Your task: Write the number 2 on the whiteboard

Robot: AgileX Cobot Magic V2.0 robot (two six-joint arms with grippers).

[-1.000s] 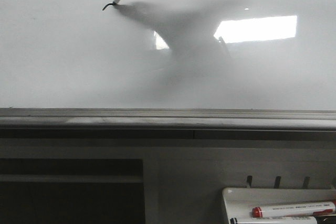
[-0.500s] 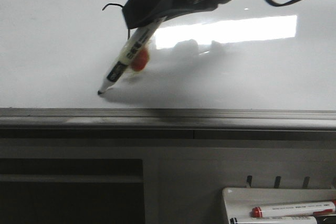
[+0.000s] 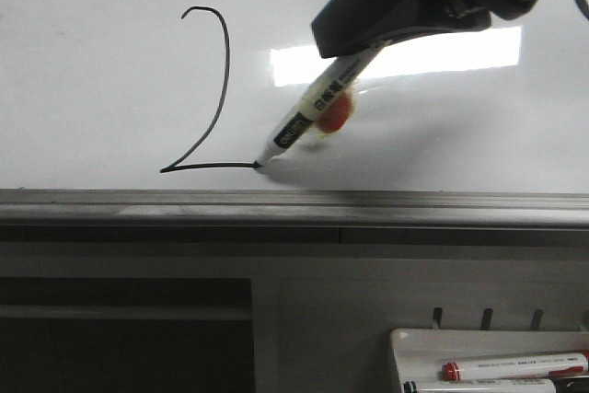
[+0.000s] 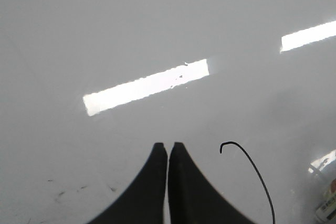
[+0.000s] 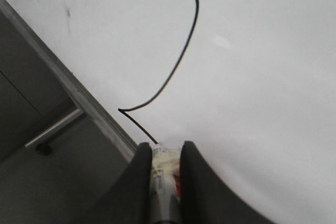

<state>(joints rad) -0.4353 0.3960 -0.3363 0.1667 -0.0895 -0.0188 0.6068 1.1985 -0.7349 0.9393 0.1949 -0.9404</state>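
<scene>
A thin black number 2 stands on the glossy whiteboard, with a curled top, a long diagonal and a flat base just above the grey bottom rail. My right gripper is shut on a white marker with a black band; the tip touches the board at the right end of the base stroke. In the right wrist view the marker sits between the fingers, below the 2. My left gripper is shut and empty before the board, left of the curl.
A small white marker tray at the lower right holds a red-capped marker and a black-capped one. A dark opening lies below the rail at left. A bright rectangular light reflection shows on the board.
The right gripper drew the curl, then the diagonal down to the lower left, then the base to the right. The marker tip now rests at the base's right end.
</scene>
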